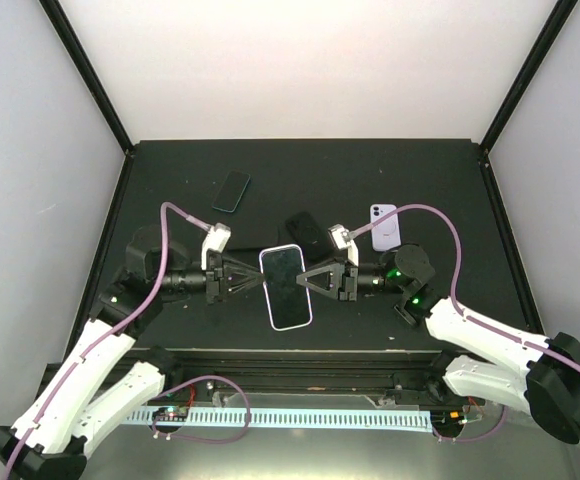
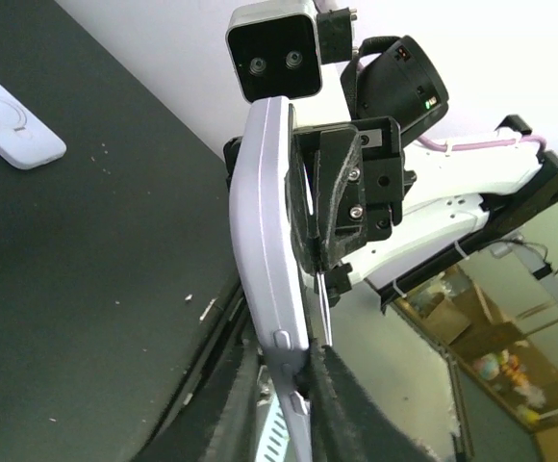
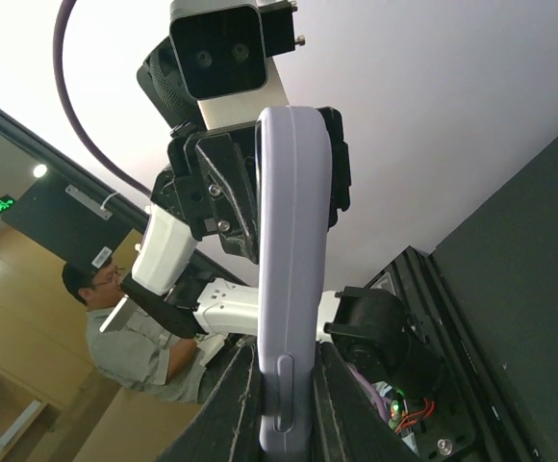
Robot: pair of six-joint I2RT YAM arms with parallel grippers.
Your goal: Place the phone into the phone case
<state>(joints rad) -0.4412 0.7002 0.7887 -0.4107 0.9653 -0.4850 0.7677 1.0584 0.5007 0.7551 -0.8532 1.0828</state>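
The lilac phone case (image 3: 287, 241) hangs level over the black surface (image 1: 170, 180), caught between the two arms, and serves here as the reference for everything else. The phone (image 1: 285, 285) lies inside it, dark screen up, with the case's pale rim showing all around the glass in the top view. Whether the phone is pressed fully home cannot be told. In the left wrist view a thin edge stands slightly proud of the case's face.

The right gripper (image 1: 311, 283) meets the case's right long edge. Its fingers (image 3: 243, 385) are closed firmly on that edge, one on each face, with the case's side button just between them.

The left gripper (image 1: 261, 283) meets the case's left long edge. Its fingers (image 2: 342, 404) straddle that edge and stand only narrowly apart. Whether they actually pinch the case or merely flank it cannot be told from the pictures.

Just beyond the case's far end, a dark phone (image 1: 305, 228) lies on the surface. Farther beyond the case and to its left lies a second dark phone (image 1: 231, 191). Beyond the case and to its right rests a lilac device (image 1: 383, 226), back up, with a ring marked on it.
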